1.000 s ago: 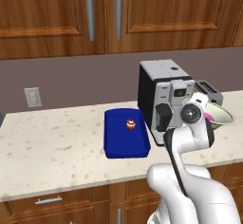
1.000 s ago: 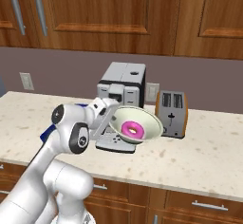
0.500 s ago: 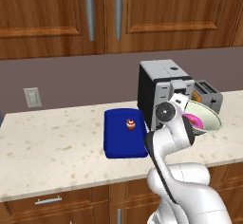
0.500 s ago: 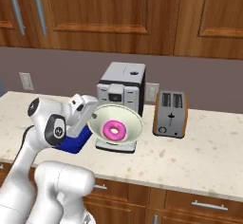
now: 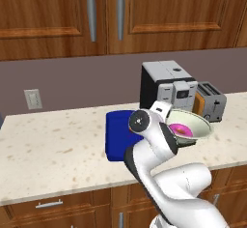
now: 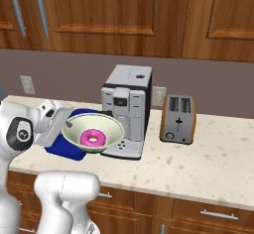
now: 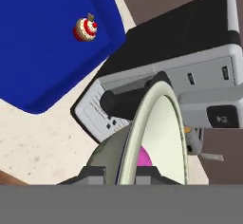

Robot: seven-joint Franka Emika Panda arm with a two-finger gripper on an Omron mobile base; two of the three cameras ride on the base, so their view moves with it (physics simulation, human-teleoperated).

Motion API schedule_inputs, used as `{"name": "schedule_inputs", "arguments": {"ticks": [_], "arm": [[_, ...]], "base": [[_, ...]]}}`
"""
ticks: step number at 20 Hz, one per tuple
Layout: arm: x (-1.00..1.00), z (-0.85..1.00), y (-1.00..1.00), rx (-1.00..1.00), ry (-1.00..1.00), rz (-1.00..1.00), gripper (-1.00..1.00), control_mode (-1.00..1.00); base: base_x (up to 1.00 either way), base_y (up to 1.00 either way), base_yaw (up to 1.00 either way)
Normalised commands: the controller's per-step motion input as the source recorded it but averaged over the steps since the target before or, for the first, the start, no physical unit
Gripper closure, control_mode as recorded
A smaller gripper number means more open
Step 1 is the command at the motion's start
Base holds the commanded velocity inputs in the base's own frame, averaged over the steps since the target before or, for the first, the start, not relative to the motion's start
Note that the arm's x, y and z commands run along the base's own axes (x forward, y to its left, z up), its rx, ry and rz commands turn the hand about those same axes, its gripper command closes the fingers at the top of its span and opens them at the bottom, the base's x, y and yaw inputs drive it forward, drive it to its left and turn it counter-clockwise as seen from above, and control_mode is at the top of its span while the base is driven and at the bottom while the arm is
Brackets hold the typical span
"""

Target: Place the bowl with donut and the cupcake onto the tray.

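bowl [image 6: 94,132]: held off the counter [image 6: 208,163], just before the coffee machine [image 6: 126,106], mouth tilted forward
donut [image 6: 93,138]: inside bowl
pincer [image 7: 121,173]: clamped on bowl's rim
cupcake [image 7: 86,28]: upright on tray [image 7: 42,52]

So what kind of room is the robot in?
It looks like a kitchen. There are wooden cupboards on the wall, a speckled stone counter, and on it a coffee machine and a toaster.

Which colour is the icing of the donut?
Bright pink icing on the donut, clearest in the right base view.
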Motion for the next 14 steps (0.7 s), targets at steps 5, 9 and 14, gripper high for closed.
{"name": "schedule_inputs", "arguments": {"ticks": [5, 9, 14], "arm": [[0.00, 0.00, 0.70, -0.04, 0.00, 0.00, 1.00, -1.00], [0.03, 0.00, 0.71, -0.03, 0.00, 0.00, 1.00, -1.00], [0.24, 0.00, 0.62, -0.03, 0.00, 0.00, 1.00, -1.00]], "base": [[0.00, 0.00, 0.00], [0.00, 0.00, 0.00], [0.00, 0.00, 0.00]]}}
